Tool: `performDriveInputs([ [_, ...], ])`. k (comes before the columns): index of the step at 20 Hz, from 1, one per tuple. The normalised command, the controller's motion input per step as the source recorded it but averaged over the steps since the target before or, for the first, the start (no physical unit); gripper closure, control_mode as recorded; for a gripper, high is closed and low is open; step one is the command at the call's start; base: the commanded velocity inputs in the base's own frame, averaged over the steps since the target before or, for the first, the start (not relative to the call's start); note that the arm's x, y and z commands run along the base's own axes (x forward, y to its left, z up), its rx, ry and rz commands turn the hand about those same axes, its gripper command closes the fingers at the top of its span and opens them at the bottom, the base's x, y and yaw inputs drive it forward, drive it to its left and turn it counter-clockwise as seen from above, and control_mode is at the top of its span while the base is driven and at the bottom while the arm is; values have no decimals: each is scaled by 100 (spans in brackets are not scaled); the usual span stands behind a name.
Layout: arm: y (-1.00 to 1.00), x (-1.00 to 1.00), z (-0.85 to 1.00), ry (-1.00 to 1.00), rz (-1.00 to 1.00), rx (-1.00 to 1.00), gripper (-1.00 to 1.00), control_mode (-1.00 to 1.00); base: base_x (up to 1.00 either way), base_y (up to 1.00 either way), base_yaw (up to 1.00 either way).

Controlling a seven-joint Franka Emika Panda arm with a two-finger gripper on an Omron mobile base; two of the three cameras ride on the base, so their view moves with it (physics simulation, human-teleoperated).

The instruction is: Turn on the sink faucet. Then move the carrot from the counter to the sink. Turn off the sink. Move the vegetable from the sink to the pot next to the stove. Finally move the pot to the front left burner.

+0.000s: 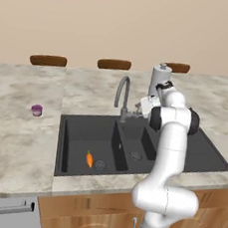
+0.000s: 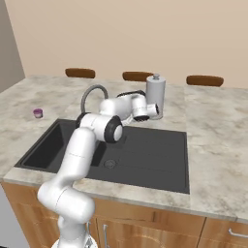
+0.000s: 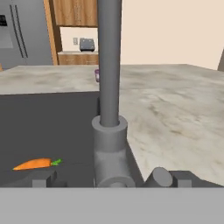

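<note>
Purple cup [image 1: 36, 109] on the left, paper-towel roll [image 2: 155, 96] upright, three brown chair backs [image 1: 114, 64] behind

Counter [image 1: 18, 140] — beige marbled stone over wooden cabinets. Sink [image 1: 71, 151] — dark double basin set into it. Carrot [image 1: 89, 159] lies in the large left bowl, just beside the round drain. Faucet [image 1: 122, 94] stands behind the divider, gooseneck upright. My arm rises at lower right; my gripper [image 1: 143, 107] sits at the faucet's base, right of it. Purple cup [image 1: 36, 109] on the counter, well left. Paper-towel roll [image 1: 159, 77] behind my arm.
</note>
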Motion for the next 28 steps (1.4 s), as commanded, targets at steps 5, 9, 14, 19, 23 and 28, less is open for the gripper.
performDriveInputs([
  [5, 23, 1, 16, 0, 0, -2, -100, -100, 0, 0, 0],
  [9, -39, 0, 10, -2, 0, 0, -100, -100, 0, 0, 0],
  [14, -50, -5, 21, -6, 0, 0, -100, -100, 0, 0, 0],
  [19, -16, -50, 42, -13, 0, 0, -100, -100, 0, 0, 0],
  [23, 1, -78, 53, -16, 0, 0, -100, -100, 0, 0, 0],
  [28, 14, -87, 51, -13, 0, 0, -100, -100, 0, 0, 0],
])
